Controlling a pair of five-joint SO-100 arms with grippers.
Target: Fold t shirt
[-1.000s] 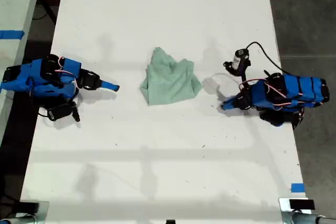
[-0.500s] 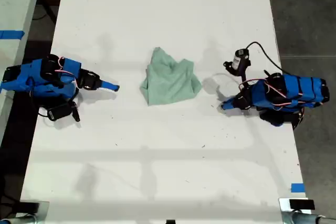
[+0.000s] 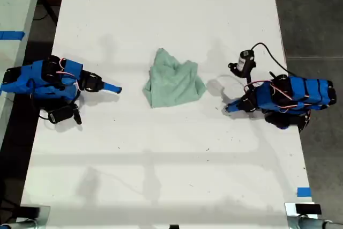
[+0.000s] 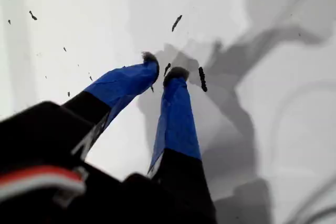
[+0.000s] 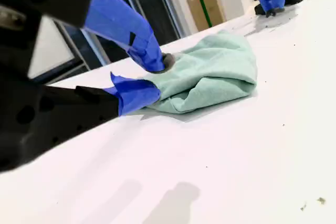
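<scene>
- Between my two grippers, the t shirt [image 3: 173, 85] lies bundled and wrinkled on the white table [image 3: 161, 175], touching neither.
- My second gripper [image 5: 149, 80] points at the shirt from the exterior view's left, jaws a little apart, holding nothing.
- My first gripper [image 4: 161, 73] sits on the exterior view's right, tips down near the table, jaws nearly closed with a thin gap, empty.
</scene>
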